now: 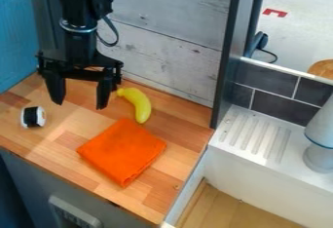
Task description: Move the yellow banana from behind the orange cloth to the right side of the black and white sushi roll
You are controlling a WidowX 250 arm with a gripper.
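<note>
Pincer [80,100]: open, its two fingers set wide apart and pointing down, nothing held between them. It hangs at the upper left, over the back part of the wooden surface [179,146]. How high the fingertips stand above the wood is hard to judge from this single slanted view.

Nearest to the pincer: yellow banana [141,106], lying on the surface toward the view's right, just beside the right-hand finger as seen here. Its stem end points back toward that finger. From there the long axis runs down and to the right, bowing outward to the right, so that the far tip is turned toward the front of the surface. The banana therefore lies outside the space between the fingers, off to one side, with its long axis slanting away from them.

Next outward, to the lower left of the pincer: a small roll [33,117], white with a black band around its middle. It lies on its side, its long axis roughly across the view, well apart from the banana.

Then, below and to the right of the pincer: a folded orange cloth [122,151], flat on the wood and turned like a diamond. Its back corner comes near the banana's far tip.

Farthest out, at the right: a white ridged drainboard [253,134], with dark tiles [276,95] behind it. One arm is present; it comes in from the top edge.
</note>
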